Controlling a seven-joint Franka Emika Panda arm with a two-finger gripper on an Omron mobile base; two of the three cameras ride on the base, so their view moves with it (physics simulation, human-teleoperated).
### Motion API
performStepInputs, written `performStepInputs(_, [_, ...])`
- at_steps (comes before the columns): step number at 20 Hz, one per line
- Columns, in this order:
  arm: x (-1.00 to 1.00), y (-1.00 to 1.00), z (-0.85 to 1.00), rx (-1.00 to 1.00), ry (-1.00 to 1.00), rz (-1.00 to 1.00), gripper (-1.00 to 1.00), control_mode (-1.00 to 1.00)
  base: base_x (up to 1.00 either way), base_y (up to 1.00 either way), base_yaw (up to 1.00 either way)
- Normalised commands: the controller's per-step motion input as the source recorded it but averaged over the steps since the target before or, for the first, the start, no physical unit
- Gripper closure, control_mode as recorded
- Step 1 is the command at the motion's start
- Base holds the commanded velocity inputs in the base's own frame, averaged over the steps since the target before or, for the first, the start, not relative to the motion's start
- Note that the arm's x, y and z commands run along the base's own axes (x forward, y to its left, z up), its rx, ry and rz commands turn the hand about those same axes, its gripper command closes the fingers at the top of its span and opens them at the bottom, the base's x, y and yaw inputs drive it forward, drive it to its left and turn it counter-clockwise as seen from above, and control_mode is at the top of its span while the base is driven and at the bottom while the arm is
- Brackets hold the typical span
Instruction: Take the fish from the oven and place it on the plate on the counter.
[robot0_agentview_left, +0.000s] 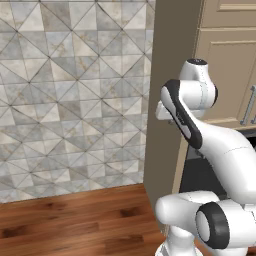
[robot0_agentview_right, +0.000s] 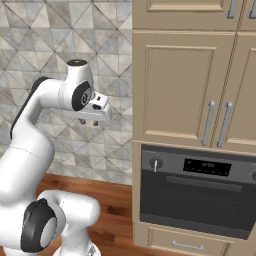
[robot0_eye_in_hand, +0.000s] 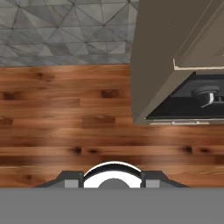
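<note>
Simulated kitchen, seen from behind a white robot arm. Oven (robot0_agentview_right: 195, 192) built into a tall beige cabinet column (robot0_agentview_right: 185, 90), black door shut, long bar handle (robot0_agentview_right: 205, 183) running level across the door, grey control strip above with a round knob (robot0_agentview_right: 155, 164) at its left end and a digital display (robot0_agentview_right: 207, 166) beside it. Oven's wide face turned toward the room, long side horizontal. Nothing of the oven's inside on show behind the shut door. Below the oven, a beige drawer (robot0_agentview_right: 187, 243) with a small handle. Above, two cupboard doors with upright metal handles (robot0_agentview_right: 218, 123).

Gripper (robot0_agentview_right: 92, 122) raised at about the height of the lower cupboard doors, well to the left of the oven and apart from it, in front of the grey tiled wall (robot0_agentview_left: 70, 95), pointing down over the reddish plank floor (robot0_eye_in_hand: 65, 122). State of the jaws: open, empty.

In the hand view, cabinet side at right, oven's dark front and knob beneath it.
</note>
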Motion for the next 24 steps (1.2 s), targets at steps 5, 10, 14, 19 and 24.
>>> performStepInputs(5, [-0.01,0.00,-0.16,0.00,0.15,-0.14,-1.00,-1.00,0.00,0.00,0.00])
performStepInputs(10, [-0.58,-0.17,-0.19,0.00,-0.02,-0.18,-1.00,-1.00,0.00,0.00,0.00])
performStepInputs(14, [-0.67,-0.84,-0.14,0.15,-0.10,-0.33,-1.00,-1.00,0.00,0.00,0.00])
performStepInputs(19, [-0.35,-0.88,0.00,0.24,-0.28,-0.22,-1.00,-1.00,0.00,0.00,0.00])
performStepInputs(24, [-0.22,-0.94,0.03,0.25,-0.37,-0.15,-1.00,-1.00,0.00,0.00,0.00])
